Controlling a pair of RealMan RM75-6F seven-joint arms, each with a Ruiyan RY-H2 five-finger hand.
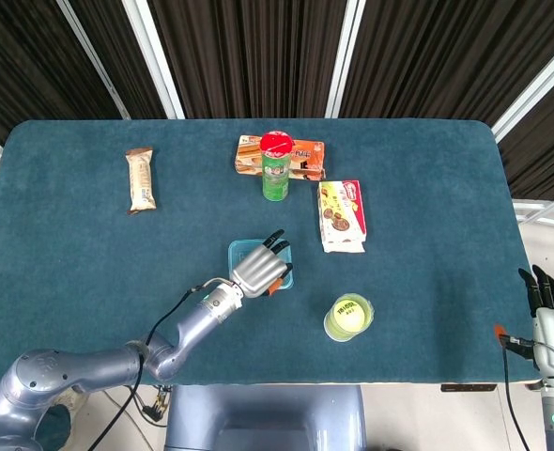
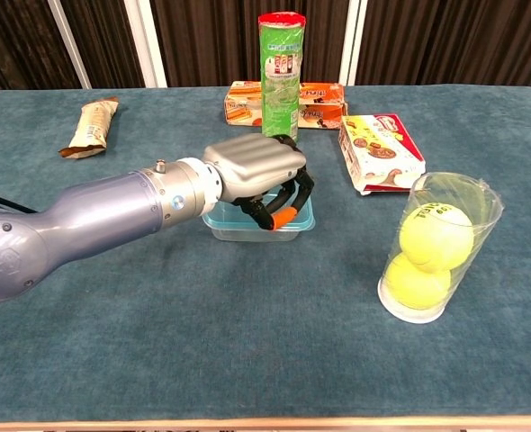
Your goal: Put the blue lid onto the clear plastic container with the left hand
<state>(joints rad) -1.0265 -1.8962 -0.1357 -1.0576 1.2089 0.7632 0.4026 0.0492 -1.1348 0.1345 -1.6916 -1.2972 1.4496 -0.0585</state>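
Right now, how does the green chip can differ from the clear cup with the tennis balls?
The green chip can is opaque, tall and narrow, capped with a red lid; the clear cup is see-through, wider and open-topped, showing two yellow tennis balls stacked inside. The can stands at the back, touching the orange box; the cup stands alone near the front right. Both stand upright.

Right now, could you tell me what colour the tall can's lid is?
Red lid, head view.

Smooth silver-grey left arm (image 2: pixel 94 220), silver-backed left hand (image 2: pixel 256 175) with black fingers, orange fingertip pad, black cable.
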